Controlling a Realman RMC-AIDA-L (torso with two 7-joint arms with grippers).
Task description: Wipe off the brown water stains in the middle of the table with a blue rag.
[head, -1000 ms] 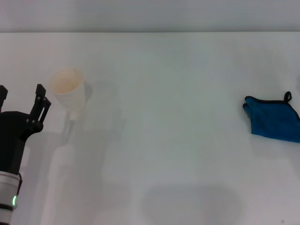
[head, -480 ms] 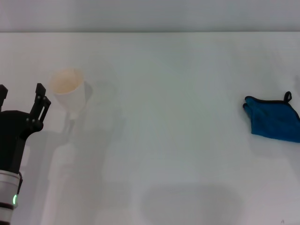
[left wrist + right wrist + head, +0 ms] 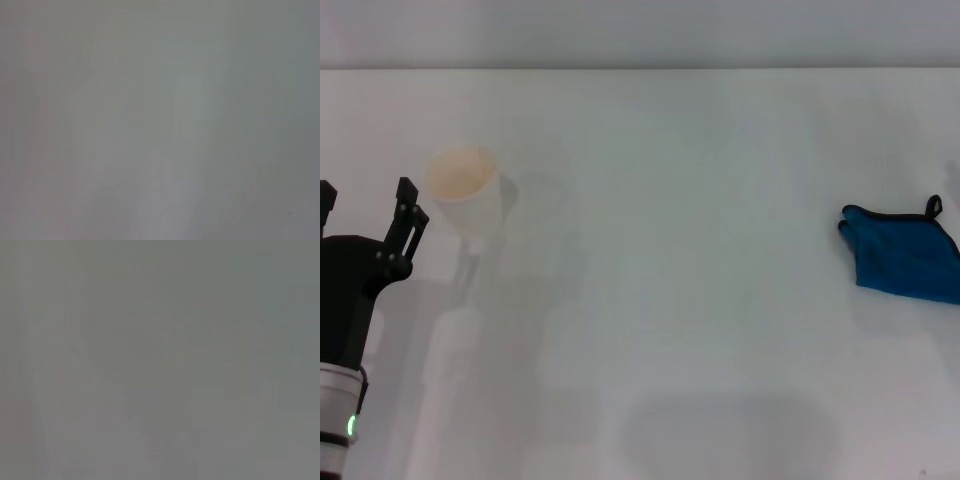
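The rag (image 3: 905, 258) lies bunched at the far right edge of the table (image 3: 700, 200), a soft bright-blue cloth with dark edging and a small black loop at its upper corner, partly cut off by the head view's border. The left gripper (image 3: 365, 215) hovers at the far left beside a white cup (image 3: 465, 195), fingers spread open and empty, so the rag lies well apart from it, straight across the table to the right. The right gripper is out of sight, and its fingers cannot be judged; by side, that arm is likely the nearer one for the pickup. No brown stain shows on the smooth, glossy white middle of the table; only the cup's inside looks faintly tinted. Both wrist views show nothing but a featureless grey field.
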